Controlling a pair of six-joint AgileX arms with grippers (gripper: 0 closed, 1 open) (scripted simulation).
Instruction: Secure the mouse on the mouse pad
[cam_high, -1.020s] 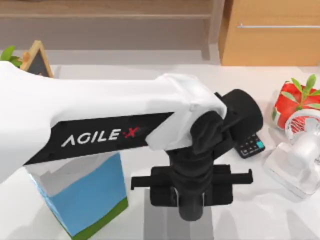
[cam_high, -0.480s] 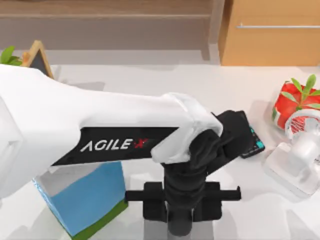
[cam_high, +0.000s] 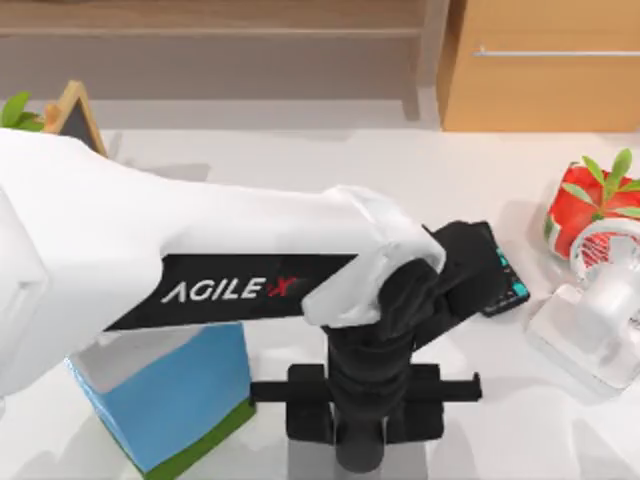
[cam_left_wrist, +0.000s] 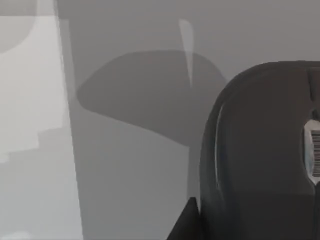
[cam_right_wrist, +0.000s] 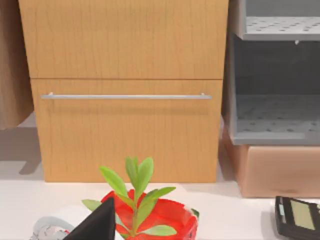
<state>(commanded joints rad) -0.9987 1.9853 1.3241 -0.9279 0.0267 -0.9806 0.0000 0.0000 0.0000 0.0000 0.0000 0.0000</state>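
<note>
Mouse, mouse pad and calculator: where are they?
mouse (cam_left_wrist: 260, 150): left wrist view, its dark curved top.
mouse pad (cam_left_wrist: 135, 170): left wrist view, bare grey surface beside the mouse.
calculator (cam_high: 508, 285): top view, its teal-buttoned end.

Mouse (cam_left_wrist: 260, 155): smooth black plastic, faint sheen. Mouse pad (cam_left_wrist: 130, 165): flat matt grey, cloth-like. Left arm (cam_high: 150, 250): glossy white shell, matt black wrist. Cabinet (cam_right_wrist: 125, 90): light wood grain, brushed metal handle (cam_right_wrist: 126, 96). Calculator (cam_right_wrist: 297, 216) at 5 o'clock: black plastic.
</note>
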